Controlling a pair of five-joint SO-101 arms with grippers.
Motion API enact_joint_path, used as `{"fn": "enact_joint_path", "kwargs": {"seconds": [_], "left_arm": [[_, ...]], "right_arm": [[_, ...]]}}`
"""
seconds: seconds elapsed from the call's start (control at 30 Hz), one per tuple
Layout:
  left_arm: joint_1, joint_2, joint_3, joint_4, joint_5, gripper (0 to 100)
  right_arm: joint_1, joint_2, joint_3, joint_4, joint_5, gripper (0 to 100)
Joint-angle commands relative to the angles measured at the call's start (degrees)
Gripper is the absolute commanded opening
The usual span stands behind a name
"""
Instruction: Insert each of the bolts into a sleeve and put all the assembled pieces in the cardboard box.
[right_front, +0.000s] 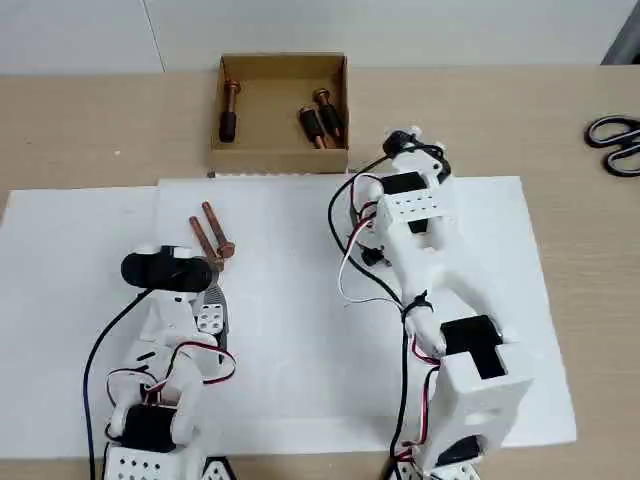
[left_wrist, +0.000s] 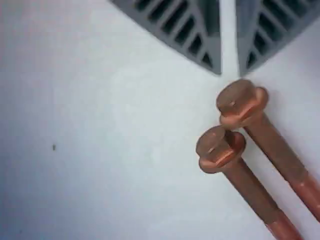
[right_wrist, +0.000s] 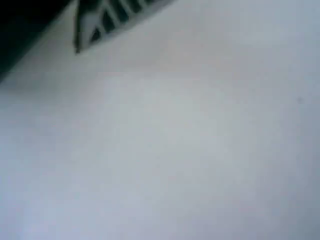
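Two bare copper bolts (right_front: 211, 232) lie side by side on the white paper (right_front: 290, 330), heads toward the left arm. In the left wrist view both bolt heads (left_wrist: 231, 122) sit just past my left gripper (left_wrist: 228, 55). It is shut with only a thin slit between its grey fingertips (left_wrist: 200, 35) and holds nothing. In the high view it (right_front: 218, 268) hovers at the bolt heads. The cardboard box (right_front: 282, 152) at the back holds three bolts in black sleeves (right_front: 321, 120). My right gripper (right_front: 372, 252) points down at the paper left of its arm. One fingertip (right_wrist: 107, 20) shows over bare paper.
Scissors (right_front: 615, 143) lie at the table's far right edge. Loose cables (right_front: 350, 250) hang beside the right arm. The white paper covers the middle of the wooden table (right_front: 90, 130).
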Motion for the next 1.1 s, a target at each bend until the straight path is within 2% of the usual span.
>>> {"fn": "enact_joint_path", "kwargs": {"seconds": [0.0,0.33,0.57,0.93,1.07], "left_arm": [[-0.4,-0.4,-0.3,0.3,-0.1,1],[-0.4,-0.4,-0.3,0.3,-0.1,1],[-0.4,-0.4,-0.3,0.3,-0.1,1],[0.8,-0.4,-0.3,0.3,-0.4,1],[0.8,-0.4,-0.5,0.3,-0.1,1]], "right_arm": [[0.7,0.1,-0.4,-1.4,0.3,0.2],[0.7,-0.6,-1.2,2.3,0.3,0.2],[-1.1,-5.9,-11.7,20.1,2.4,0.2],[-0.7,-21.7,-12.9,33.4,5.4,0.2],[2.2,-26.9,-7.8,34.0,5.9,0.2]]}}
